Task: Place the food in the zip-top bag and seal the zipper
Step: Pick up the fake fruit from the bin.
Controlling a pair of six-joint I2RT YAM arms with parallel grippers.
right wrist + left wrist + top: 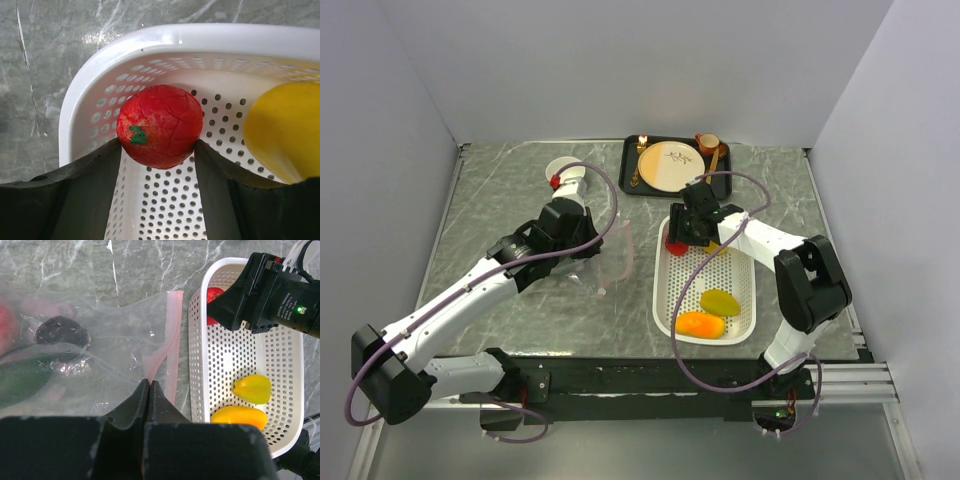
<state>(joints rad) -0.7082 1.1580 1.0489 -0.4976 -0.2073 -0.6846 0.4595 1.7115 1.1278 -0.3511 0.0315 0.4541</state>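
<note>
Left gripper (pixel 149 386): jaws pressed together, clamped on the mouth edge of the zip-top bag (pixel 115 330), which is held with its mouth well above the table just beside the white basket (pixel 250 355), on the basket's left-arm side. The pinch sits where the pale pink zipper (pixel 173 330) folds down toward the fingertips. In my judgement this hold pins the thin film and keeps the mouth facing the basket, so a piece can be carried straight across. The bag already holds food: a dark avocado (pixel 61 332) is plain through the plastic, with red, pink and green shapes beyond it, farther from the basket, too blurred to name with certainty. Right gripper (pixel 157 142): down inside the basket's far corner on the bag side, jaws part open about the red fruit (pixel 160 122), one finger at each flank. The fruit is low in the basket, not lifted, and whether it is gripped yet, or how firmly, cannot be judged. A yellow-green piece (pixel 252 388) and an orange piece (pixel 239 416) lie at the basket's near end, untouched. Assessment: loading is part done, with four pieces outside the bag, and the zipper lies unsealed — it cannot be pressed shut until they are in
</note>
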